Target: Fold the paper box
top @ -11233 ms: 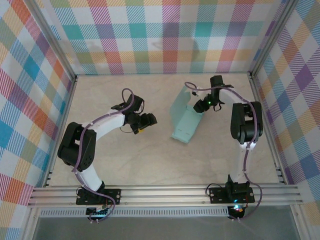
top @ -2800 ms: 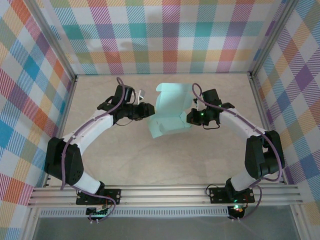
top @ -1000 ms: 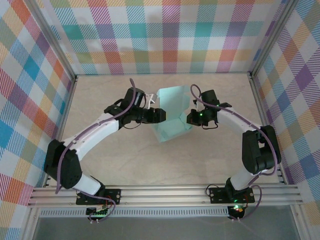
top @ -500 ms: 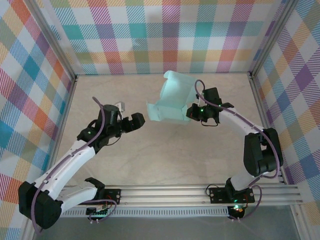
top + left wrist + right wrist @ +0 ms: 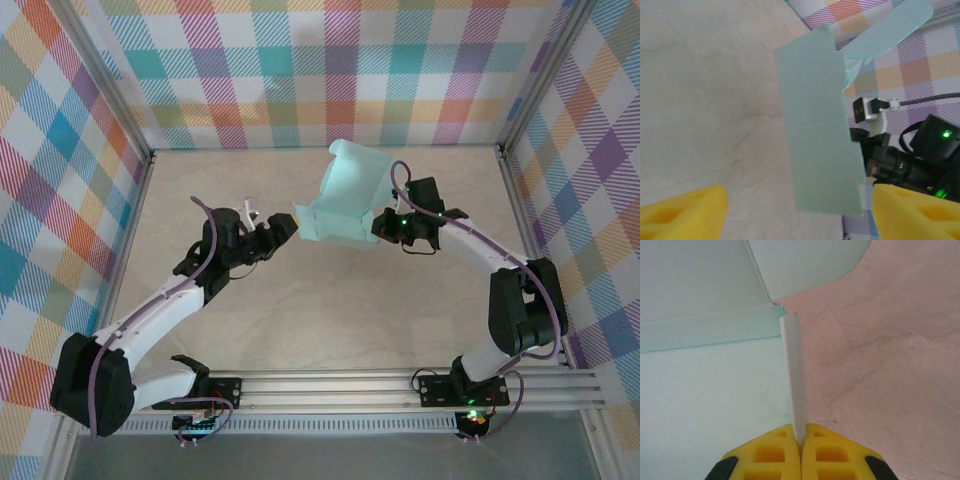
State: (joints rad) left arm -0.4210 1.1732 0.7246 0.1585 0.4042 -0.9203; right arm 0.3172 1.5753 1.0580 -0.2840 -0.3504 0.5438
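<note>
The paper box (image 5: 345,195) is a pale mint-green card sheet, partly folded and held up off the table near the back centre. My right gripper (image 5: 379,226) is shut on its right edge. In the right wrist view the yellow fingertips (image 5: 782,452) pinch a thin upright card wall (image 5: 795,385), with a broad panel (image 5: 705,390) to the left. My left gripper (image 5: 284,228) stands open just left of the box's lower-left flap. In the left wrist view that flap (image 5: 817,145) hangs between the spread yellow pads (image 5: 682,212) without touching them, with my left gripper (image 5: 797,220) open around its lower end.
The beige table (image 5: 330,310) is ringed by plaid walls (image 5: 300,80) on three sides. Aluminium rails (image 5: 330,385) run along the near edge by the arm bases. The right arm's black wrist (image 5: 920,160) sits just behind the flap.
The left gripper let go of the box and drew back left, then came up again to the flap. The right gripper lifted the box toward the back.
</note>
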